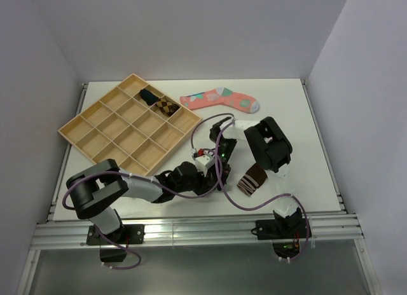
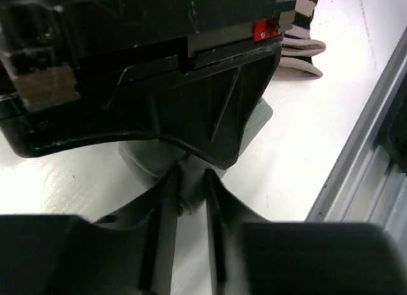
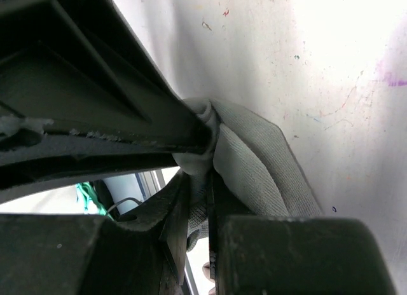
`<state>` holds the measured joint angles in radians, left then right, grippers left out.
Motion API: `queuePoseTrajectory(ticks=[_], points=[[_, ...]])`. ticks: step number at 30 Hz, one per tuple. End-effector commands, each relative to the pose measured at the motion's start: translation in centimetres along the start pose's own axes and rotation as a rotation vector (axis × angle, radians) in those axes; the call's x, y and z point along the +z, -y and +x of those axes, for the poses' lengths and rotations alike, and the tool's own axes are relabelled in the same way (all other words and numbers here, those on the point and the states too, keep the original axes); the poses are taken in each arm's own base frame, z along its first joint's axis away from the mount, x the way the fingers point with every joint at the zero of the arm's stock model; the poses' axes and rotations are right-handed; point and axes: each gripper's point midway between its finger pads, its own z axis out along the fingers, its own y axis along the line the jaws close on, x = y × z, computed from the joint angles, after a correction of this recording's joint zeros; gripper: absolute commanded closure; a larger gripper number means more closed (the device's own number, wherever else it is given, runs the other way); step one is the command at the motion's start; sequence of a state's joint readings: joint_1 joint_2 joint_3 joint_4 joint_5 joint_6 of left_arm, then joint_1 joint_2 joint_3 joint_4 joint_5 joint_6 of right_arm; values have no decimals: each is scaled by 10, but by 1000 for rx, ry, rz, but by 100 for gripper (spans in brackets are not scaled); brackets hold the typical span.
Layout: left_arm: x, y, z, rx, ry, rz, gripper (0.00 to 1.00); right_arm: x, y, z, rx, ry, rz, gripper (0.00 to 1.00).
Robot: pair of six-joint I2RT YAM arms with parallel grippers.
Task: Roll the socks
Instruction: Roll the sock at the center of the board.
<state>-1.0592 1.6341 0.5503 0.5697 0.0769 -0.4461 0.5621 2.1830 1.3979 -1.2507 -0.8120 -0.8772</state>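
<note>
Fabric of the grey ankle sock (image 3: 254, 174) reads as soft, light and limp: it creases wherever it is pinched and gives no stiffness to push against. The sock lies on the white table (image 1: 286, 110) at lower centre of the top view, mostly hidden under both grippers. The left gripper (image 2: 191, 184) is closing on a fold of it. The right gripper (image 3: 198, 199) pinches the bunched edge, facing the left one. The brown sock (image 1: 252, 179) with the white-striped cuff lies just to the right, ungripped. Recommended hold: grip the bunched fold through all layers, because a single layer would likely slip and let the roll loosen. The knit surface should give fair friction.
</note>
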Motion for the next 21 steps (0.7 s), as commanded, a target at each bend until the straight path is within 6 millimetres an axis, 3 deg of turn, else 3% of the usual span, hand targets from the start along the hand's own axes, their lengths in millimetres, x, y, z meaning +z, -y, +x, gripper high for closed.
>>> queuePoseTrajectory(ticks=[1,4,5,7,14,21], points=[[3,3,1,-46,3,35,82,0,20,1,-22,-23,61,89],[9,2,11,-91,-40,31,99,-1,22,-1,-24,-11,82,87],[11,2,14,-105,-52,30,100,-2,21,-2,-23,-4,86,86],[16,-1,29,-149,-94,23,100,-3,21,-4,-26,6,90,86],[17,-14,70,-291,-193,-43,100,-17,12,-6,-36,87,98,64],[9,-18,92,-382,-273,-82,100,-42,-2,-6,-62,204,125,52]])
